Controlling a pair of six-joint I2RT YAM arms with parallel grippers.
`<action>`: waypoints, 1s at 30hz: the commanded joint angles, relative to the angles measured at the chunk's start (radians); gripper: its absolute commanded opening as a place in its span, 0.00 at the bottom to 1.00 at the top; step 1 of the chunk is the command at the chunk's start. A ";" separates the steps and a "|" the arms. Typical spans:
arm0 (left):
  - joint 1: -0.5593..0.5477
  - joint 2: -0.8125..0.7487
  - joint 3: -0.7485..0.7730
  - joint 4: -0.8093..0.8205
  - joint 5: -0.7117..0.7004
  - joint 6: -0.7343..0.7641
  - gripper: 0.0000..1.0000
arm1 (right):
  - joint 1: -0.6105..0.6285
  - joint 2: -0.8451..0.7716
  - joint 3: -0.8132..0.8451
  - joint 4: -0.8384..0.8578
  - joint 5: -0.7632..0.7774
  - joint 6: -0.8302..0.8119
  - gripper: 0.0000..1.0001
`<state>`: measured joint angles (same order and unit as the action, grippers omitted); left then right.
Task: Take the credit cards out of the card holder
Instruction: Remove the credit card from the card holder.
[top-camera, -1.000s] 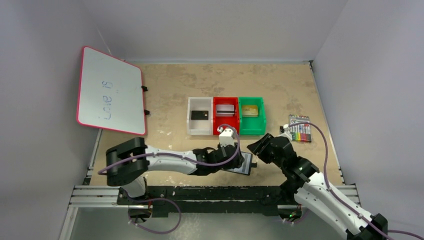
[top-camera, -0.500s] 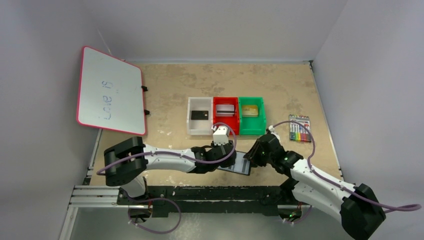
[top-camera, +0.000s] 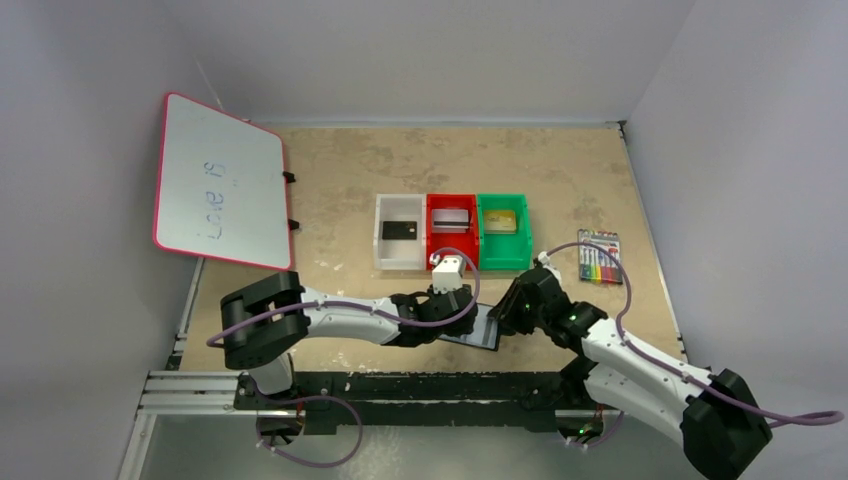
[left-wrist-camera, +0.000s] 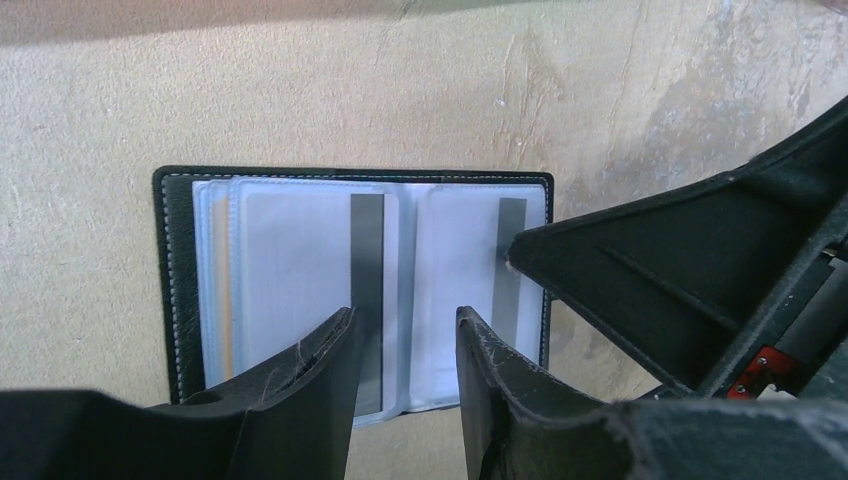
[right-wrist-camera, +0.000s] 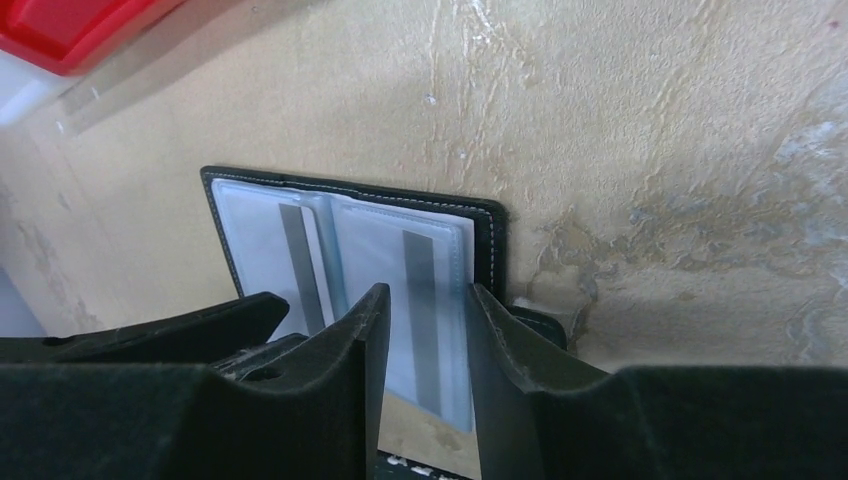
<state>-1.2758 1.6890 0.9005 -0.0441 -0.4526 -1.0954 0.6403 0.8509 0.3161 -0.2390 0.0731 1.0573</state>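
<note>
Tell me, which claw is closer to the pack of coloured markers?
Right. The right gripper is at the end of the open wallet that faces the marker pack. The left gripper is over the wallet's middle fold, farther from the pack.

Black card holder (left-wrist-camera: 290, 260) open flat, clear sleeves upward; black, silver and gold credit cards (top-camera: 452, 218) in separate bins (top-camera: 505, 260).
</note>
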 joint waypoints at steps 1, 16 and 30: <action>0.004 0.012 0.038 -0.005 -0.013 0.003 0.38 | 0.000 0.041 -0.020 0.056 -0.045 -0.005 0.36; 0.015 -0.018 -0.019 -0.114 -0.137 -0.104 0.37 | -0.001 0.304 0.011 0.252 -0.135 -0.086 0.00; 0.066 0.005 -0.241 0.299 0.142 -0.159 0.31 | 0.001 0.431 0.052 0.307 -0.117 -0.158 0.00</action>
<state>-1.2217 1.6604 0.7589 0.0639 -0.4755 -1.2209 0.6392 1.2129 0.3687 0.0814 -0.0917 0.9504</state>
